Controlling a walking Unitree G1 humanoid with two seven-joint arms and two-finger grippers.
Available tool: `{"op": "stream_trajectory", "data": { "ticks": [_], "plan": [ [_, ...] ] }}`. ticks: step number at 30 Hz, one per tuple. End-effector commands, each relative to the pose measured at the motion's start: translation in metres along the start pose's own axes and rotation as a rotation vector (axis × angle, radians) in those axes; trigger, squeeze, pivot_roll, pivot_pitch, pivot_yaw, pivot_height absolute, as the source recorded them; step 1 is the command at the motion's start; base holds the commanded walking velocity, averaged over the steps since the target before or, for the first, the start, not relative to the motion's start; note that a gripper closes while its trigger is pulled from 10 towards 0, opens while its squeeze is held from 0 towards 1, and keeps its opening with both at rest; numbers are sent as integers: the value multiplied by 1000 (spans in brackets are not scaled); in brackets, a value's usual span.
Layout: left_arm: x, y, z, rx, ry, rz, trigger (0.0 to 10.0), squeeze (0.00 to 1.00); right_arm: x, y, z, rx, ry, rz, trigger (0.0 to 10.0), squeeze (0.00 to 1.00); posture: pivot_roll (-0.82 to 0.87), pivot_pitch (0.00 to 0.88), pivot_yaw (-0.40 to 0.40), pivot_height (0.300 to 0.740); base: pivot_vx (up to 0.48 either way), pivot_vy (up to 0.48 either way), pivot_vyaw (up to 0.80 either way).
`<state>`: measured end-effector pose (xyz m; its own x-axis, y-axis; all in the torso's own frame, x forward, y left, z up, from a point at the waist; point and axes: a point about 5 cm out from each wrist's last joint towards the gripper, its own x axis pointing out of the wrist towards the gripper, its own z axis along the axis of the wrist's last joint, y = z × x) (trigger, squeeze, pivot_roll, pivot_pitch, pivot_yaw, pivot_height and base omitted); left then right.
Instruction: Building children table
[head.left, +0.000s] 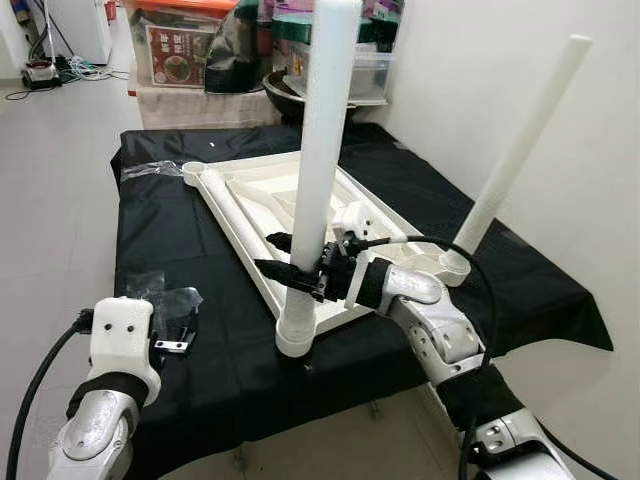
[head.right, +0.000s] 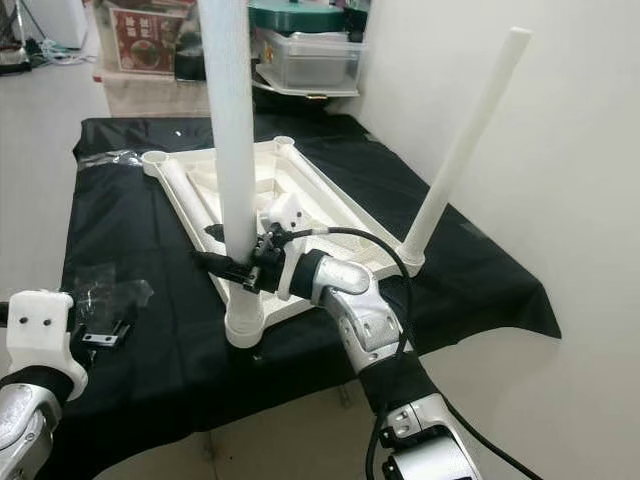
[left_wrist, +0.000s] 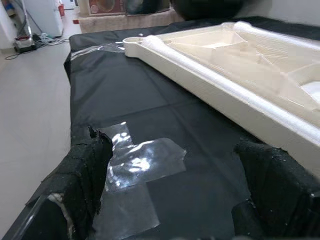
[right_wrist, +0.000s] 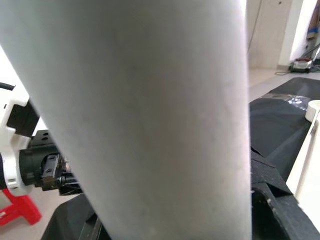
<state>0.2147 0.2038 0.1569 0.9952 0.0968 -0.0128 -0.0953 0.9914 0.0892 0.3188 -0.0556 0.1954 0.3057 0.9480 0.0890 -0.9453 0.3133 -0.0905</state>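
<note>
Right tool (head.left: 300, 262) you see clamped on upright leg (head.left: 322, 150), leg in near corner socket of upturned tabletop (head.left: 262, 205) on desk (head.left: 215, 330), left tool (left_wrist: 170, 200) gaping at 8 o'clock over plastic wrap (left_wrist: 137, 162).

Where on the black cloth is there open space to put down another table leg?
Bare cloth lies between the tabletop's long edge and the cloth's left border, from the clear wrap at the left hand back to the plastic at the far corner. Crowded: the near corner, where the right hand grips the upright leg.
</note>
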Motion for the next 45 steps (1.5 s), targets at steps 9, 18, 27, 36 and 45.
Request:
{"op": "stream_trajectory", "data": {
  "ticks": [9, 18, 27, 36, 45],
  "plan": [
    [-4, 3, 0, -45, 8, 35, 10000, 0, -1, 24, -29, 121, 70, 185, 10000, 0, 219, 0, -157, 740, 0, 0, 0],
    [-5, 5, 1, -79, 3, 48, 10000, 0, 0, 22, -27, 118, 85, 263, 10000, 0, 230, 0, -170, 740, 0, 0, 0],
    [-5, 3, -1, -100, 9, 42, 10000, 0, 2, 16, -23, 107, 87, 287, 10000, 0, 228, 0, -170, 740, 0, 0, 0],
    [-4, 2, -2, -127, 16, 41, 10000, 0, 1, 16, -26, 152, 70, 245, 10000, 0, 222, 0, -170, 740, 0, 0, 0],
    [-5, 6, -4, -132, 25, 67, 10000, 0, 3, -13, -51, 315, 59, -543, 10000, 0, 200, 0, -154, 740, 0, 0, 0]
  ]
}}
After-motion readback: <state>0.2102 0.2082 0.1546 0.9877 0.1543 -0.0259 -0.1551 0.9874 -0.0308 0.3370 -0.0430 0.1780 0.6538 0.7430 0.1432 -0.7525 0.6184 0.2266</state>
